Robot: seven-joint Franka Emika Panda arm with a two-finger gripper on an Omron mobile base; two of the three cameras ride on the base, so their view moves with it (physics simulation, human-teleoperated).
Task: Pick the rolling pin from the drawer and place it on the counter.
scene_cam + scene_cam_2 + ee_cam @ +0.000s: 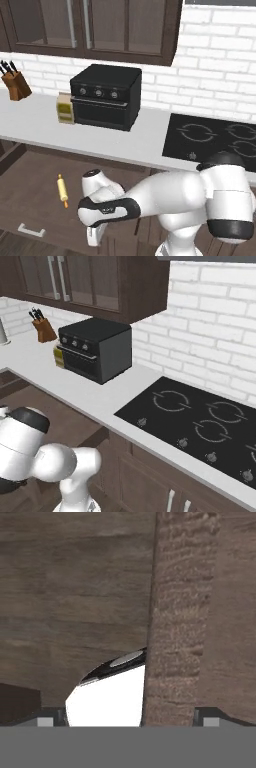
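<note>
Rolling pin [62, 190] lying flat on the floor of the open drawer [35, 185], below and in front of the black toaster oven [105, 96], well apart from the silver drawer handle [31, 230]. Judged light, rigid and smooth (round, so apt to roll off or slip under a glancing touch). Best pinched across the pale middle barrel, not at the thin orange-tan tips. Gripper [95, 234] low, to the right of the pin and beside it, not touching. Fingers: spread open. Worktop [115, 139] bare in front of the oven. Small yellow box [64, 108] just left of the oven, label too small to read. No other writing legible.
</note>
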